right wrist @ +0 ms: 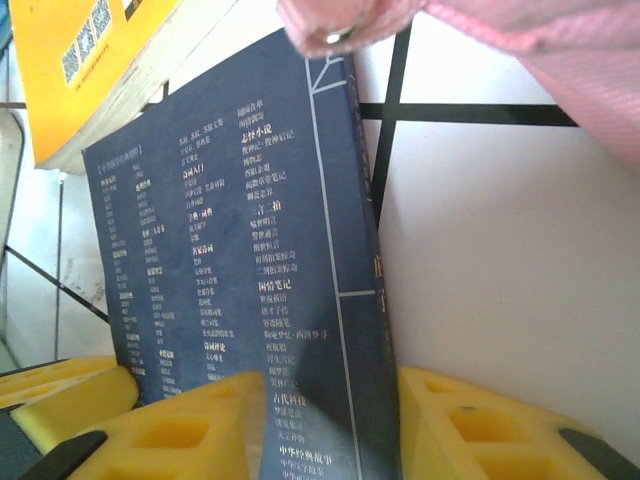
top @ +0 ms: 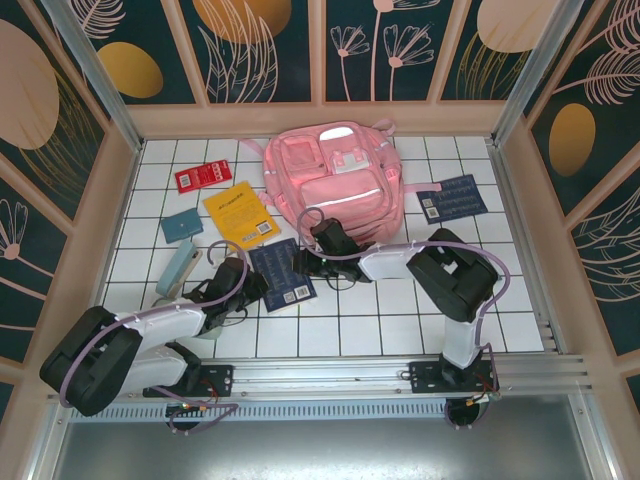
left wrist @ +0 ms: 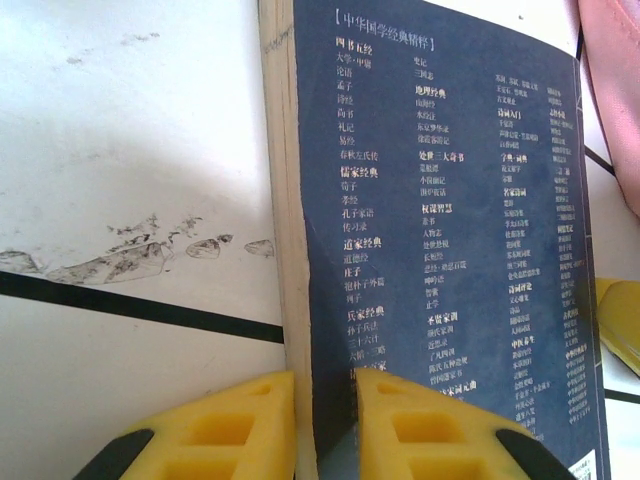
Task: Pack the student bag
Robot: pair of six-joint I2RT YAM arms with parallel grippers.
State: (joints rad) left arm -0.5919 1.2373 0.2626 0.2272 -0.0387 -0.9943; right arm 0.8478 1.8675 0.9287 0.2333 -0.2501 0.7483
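Left gripper (left wrist: pixel 325 388) and right gripper (right wrist: pixel 330 385), jaws partly open, are each closing on one edge of the dark blue book (left wrist: pixel 450 250) on the tabletop (left wrist: pixel 130 150), near the pink student bag (top: pixel 335 180).

Pink student bag (top: pixel 335 180) flat, pockets up; seemingly closed

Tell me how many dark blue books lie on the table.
2. The nearer dark blue book lies between the student bag and the arm bases; the farther dark blue book lies to the bag's right. Others could be hidden under the bag.
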